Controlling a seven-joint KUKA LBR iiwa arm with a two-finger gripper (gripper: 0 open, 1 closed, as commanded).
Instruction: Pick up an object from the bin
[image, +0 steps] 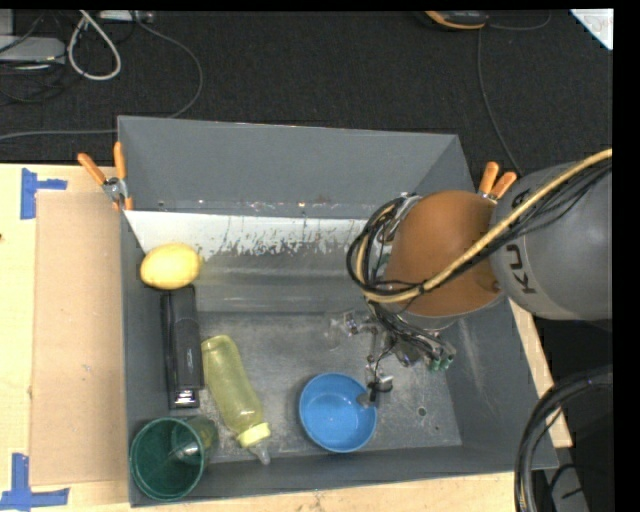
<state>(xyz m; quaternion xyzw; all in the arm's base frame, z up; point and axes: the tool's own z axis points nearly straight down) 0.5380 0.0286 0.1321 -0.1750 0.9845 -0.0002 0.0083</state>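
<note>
Closest to the lens is the robot's grey arm (560, 240), coming in from the right, with a rounded orange cover (440, 250) at its wrist and dark and yellow cables (372, 262) looped beside that cover. Below the cover the hand (377, 386) points down into the grey bin (290, 170), right of the middle of the floor. Its dark tip stands at the upper right rim of a blue bowl (335, 418). Whether the tip touches the rim I cannot tell, and I cannot tell either how far the hand is open or whether it has hold of anything.

That blue bowl is the thing nearest the hand. It sits upright, mouth up, near the front wall of the bin, about midway along it, and apart from the other things.

At the front left corner stands a green cup (165, 458), also mouth up. A yellowish see-through bottle (232, 385) lies on its side to the upper right of the cup, its cap end pointing toward the front wall, between cup and bowl. Just left of the bottle a long black oblong thing (183, 350) lies flat along the left wall, its near end close to the cup. A lemon (170, 267) rests beyond its far end, near the left wall where the sloping back wall meets the floor
</note>
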